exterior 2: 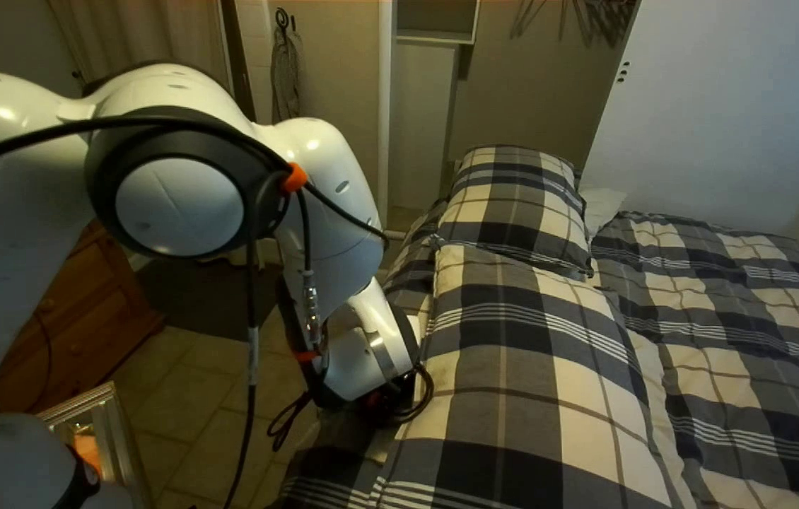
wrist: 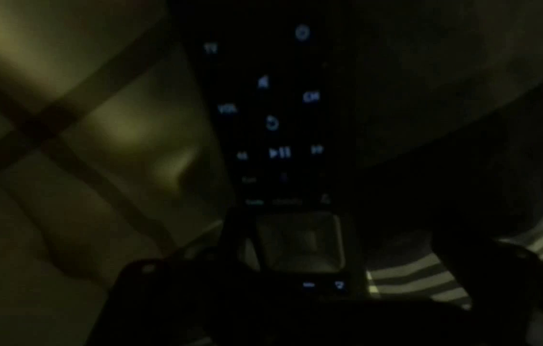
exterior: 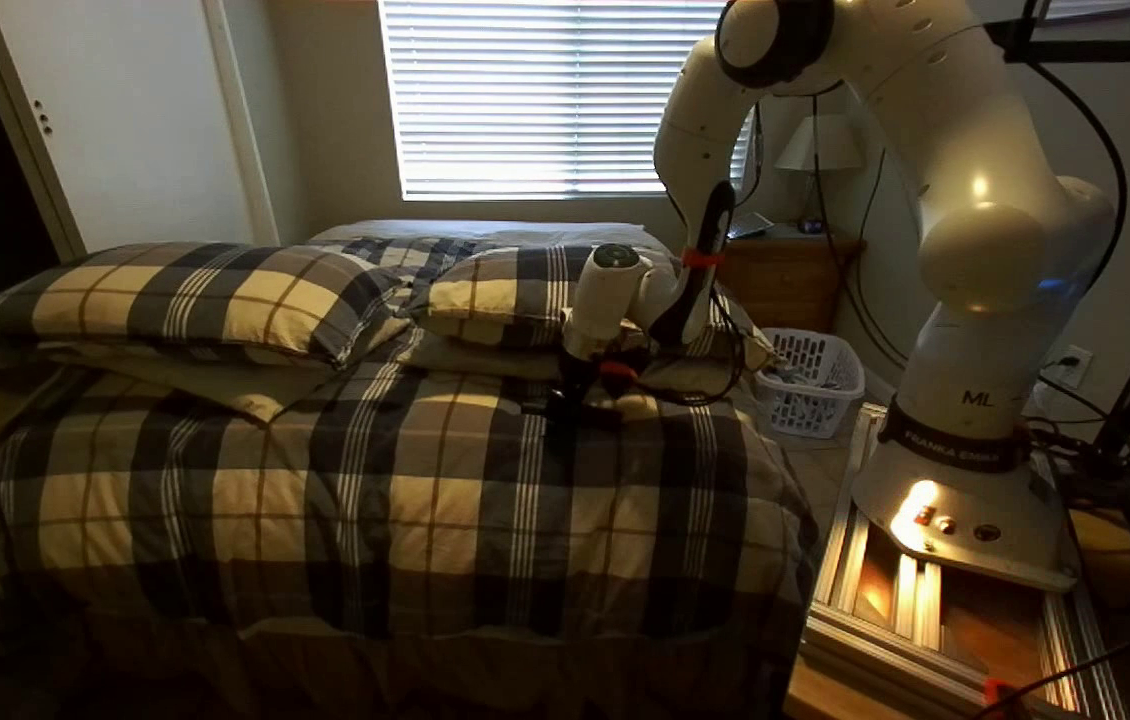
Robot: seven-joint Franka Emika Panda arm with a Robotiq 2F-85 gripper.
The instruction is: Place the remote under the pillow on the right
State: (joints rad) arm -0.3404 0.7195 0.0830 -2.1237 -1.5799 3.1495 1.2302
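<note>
The black remote (wrist: 276, 139) lies on plaid fabric in the dark wrist view, its white button marks and square pad facing the camera. My gripper (wrist: 339, 235) is open around its lower end. The left finger is at the remote's left edge; striped fabric shows between its right edge and the right finger. In an exterior view my gripper (exterior: 570, 405) points down at the bed, in front of the flattish plaid pillow (exterior: 500, 285) on the right. This pillow (exterior 2: 512, 375) also shows greenish along one long edge. I cannot make out the remote in either exterior view.
A plumper plaid pillow (exterior: 195, 295) lies at the left on the plaid bedspread (exterior: 325, 500); it also shows beyond the flattish one (exterior 2: 512, 205). A white basket (exterior: 810, 385) stands on the floor between bed and robot base. A wooden nightstand (exterior: 785, 280) with a lamp stands behind.
</note>
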